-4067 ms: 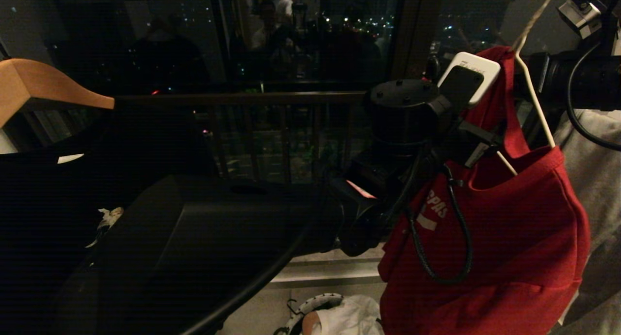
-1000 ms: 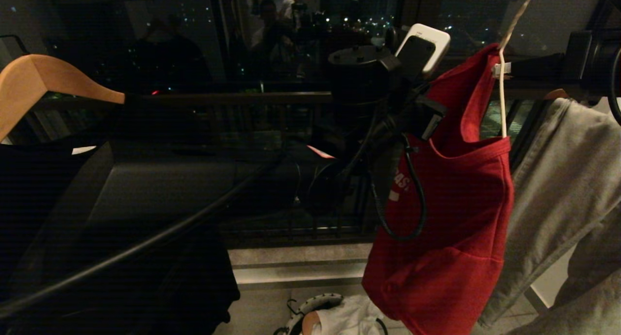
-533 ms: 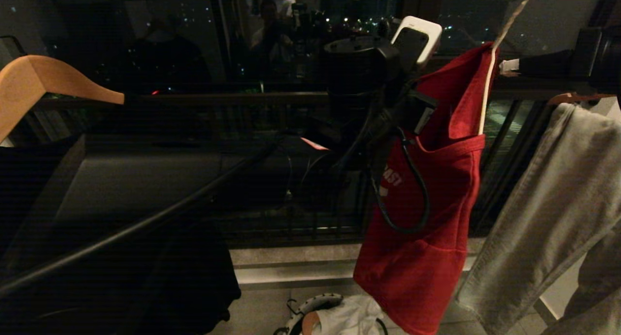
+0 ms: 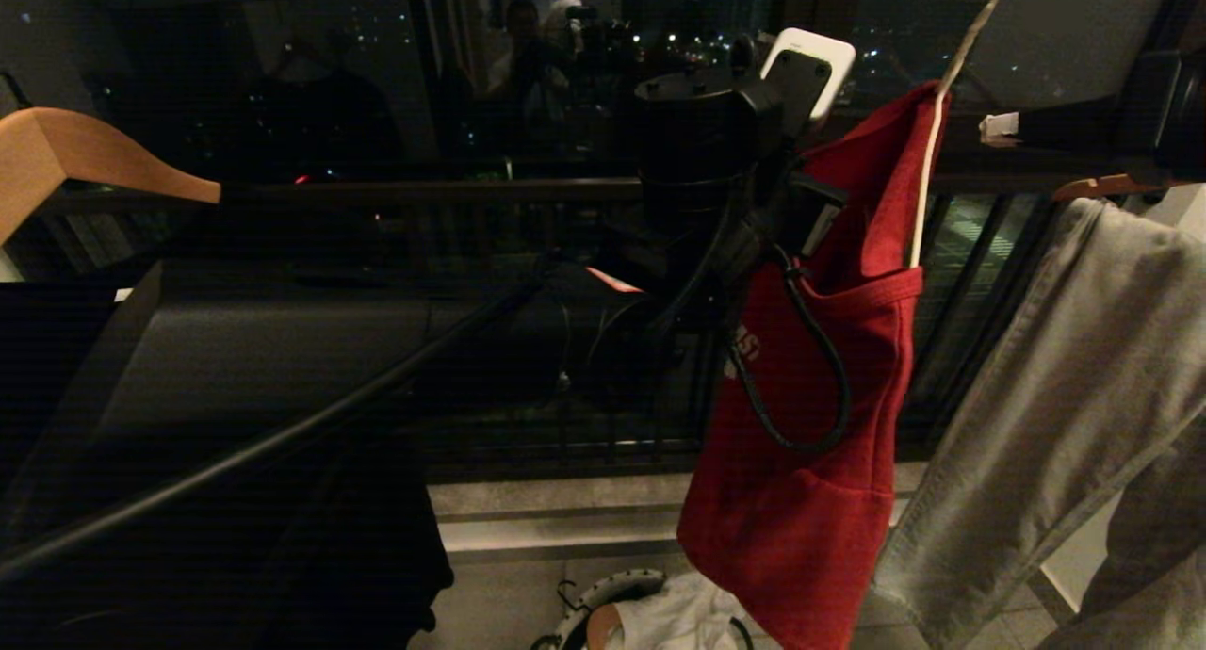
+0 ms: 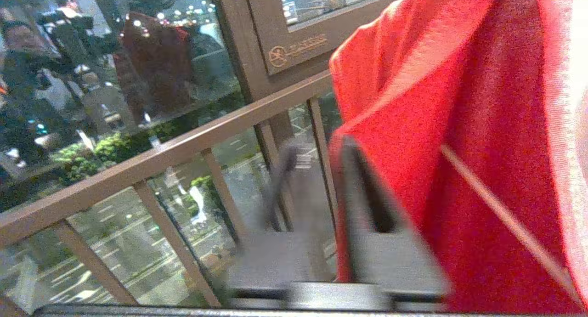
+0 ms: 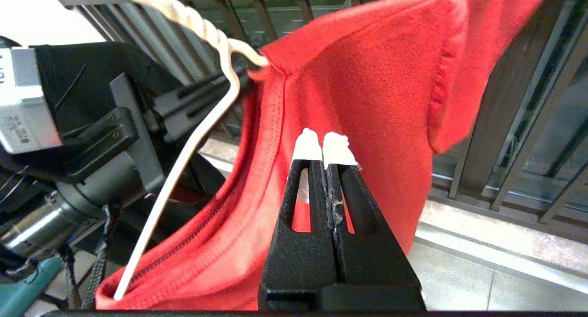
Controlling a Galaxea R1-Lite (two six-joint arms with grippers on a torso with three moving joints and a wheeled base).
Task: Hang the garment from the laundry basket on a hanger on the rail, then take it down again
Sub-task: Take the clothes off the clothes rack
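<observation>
- Dark window glass and a brown balcony railing fill the background; grey trousers hang at the right edge of the head view, and a wooden hanger with black cloth at the left edge.
- The red T-shirt hangs on the white wire hanger, bunched to one side, with the wire passing through the neck opening. The rail itself I cannot make out.
- The laundry basket stands on the floor below the shirt, with a white cloth inside.
- The left gripper is at the shirt's edge. Its jaws are a little apart: one finger lies against the red cloth, and no firm grip is visible.
- The right gripper is just in front of the shirt, jaws pressed together and holding nothing.
- I judge the shirt light, soft and limp; it folds and slides easily on the thin wire. A pinch at the collar or shoulder seam should hold best, while the springy hanger is better taken at its twisted neck.
</observation>
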